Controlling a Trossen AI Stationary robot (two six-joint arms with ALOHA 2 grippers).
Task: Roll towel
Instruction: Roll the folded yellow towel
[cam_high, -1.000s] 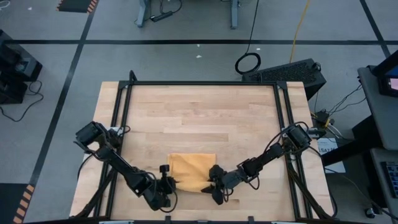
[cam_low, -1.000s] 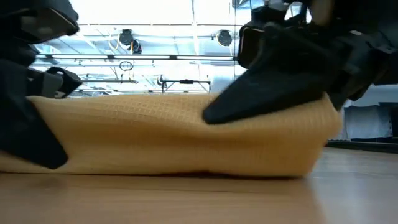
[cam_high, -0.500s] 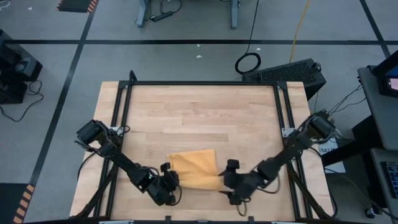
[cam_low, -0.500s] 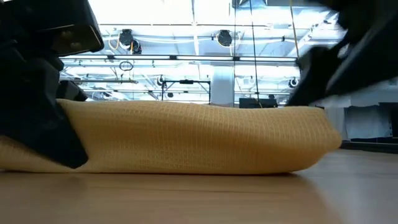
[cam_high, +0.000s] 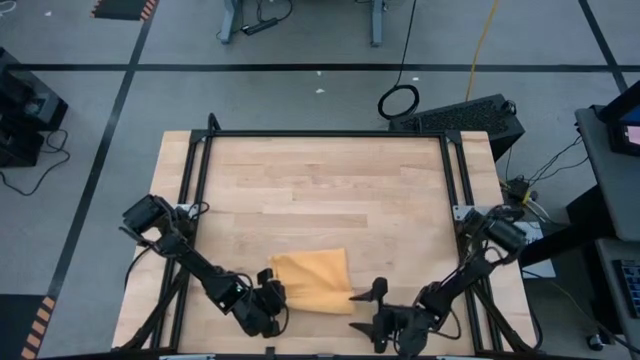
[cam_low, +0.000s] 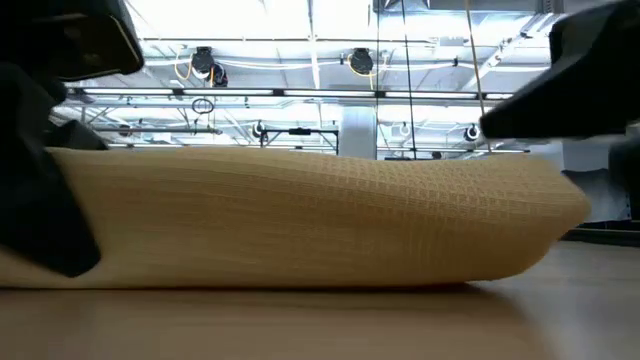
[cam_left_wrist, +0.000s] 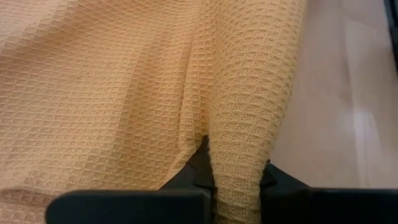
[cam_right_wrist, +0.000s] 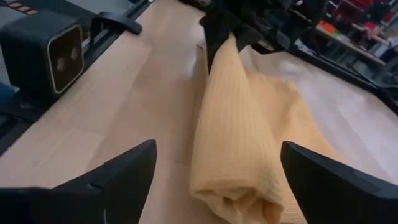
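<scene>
The bench (cam_high: 320, 190) carried the towel (cam_high: 312, 281), partly rolled near its front edge between the two arms; no tag, label or writing could be made out. The left claw (cam_high: 272, 296) pinched the towel's left end, its fingertips (cam_left_wrist: 200, 176) mostly hidden by cloth. The right claw (cam_high: 370, 310) stood spread, just clear of the towel's right end.

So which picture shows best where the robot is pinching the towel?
The left wrist view: the left gripper is shut on a fold of the towel. The high view shows that grip small, the low view only the towel's side, and the right wrist view the far end beyond the open right gripper.
</scene>
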